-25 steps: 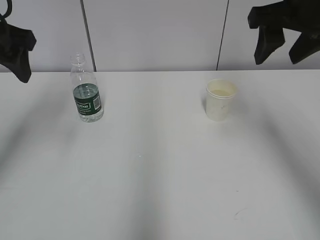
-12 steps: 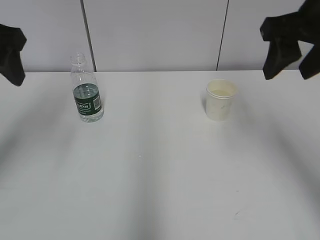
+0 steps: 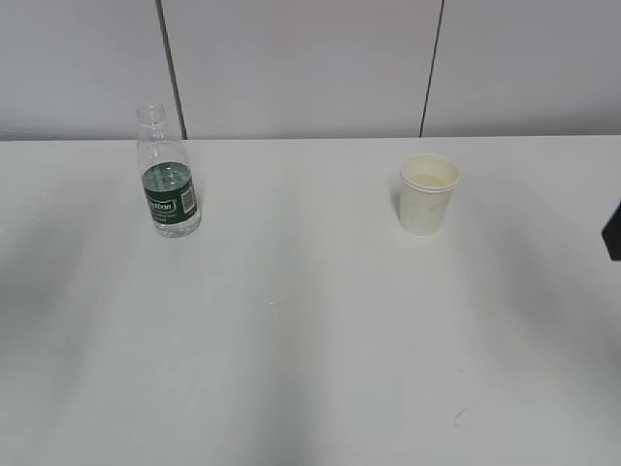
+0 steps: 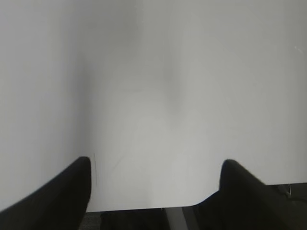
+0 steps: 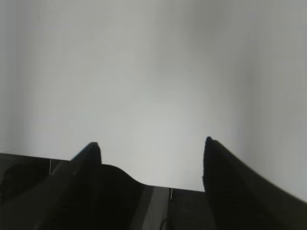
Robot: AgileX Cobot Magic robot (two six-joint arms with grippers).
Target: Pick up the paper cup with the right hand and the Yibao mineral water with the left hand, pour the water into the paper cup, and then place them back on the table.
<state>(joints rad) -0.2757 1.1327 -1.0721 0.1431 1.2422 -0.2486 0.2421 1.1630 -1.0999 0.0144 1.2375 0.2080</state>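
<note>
Capless Yibao bottle, partly filled, and paper cup stand upright on counter; both claws released, well apart from them.

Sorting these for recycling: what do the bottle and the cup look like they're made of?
The bottle looks like thin clear plastic, glossy: you see through its ribbed body to the water, and a dark green printed label wraps it. The cup looks like paper, matte cream-white, with a rolled rim; whether it has an inner coating can't be told.
</note>
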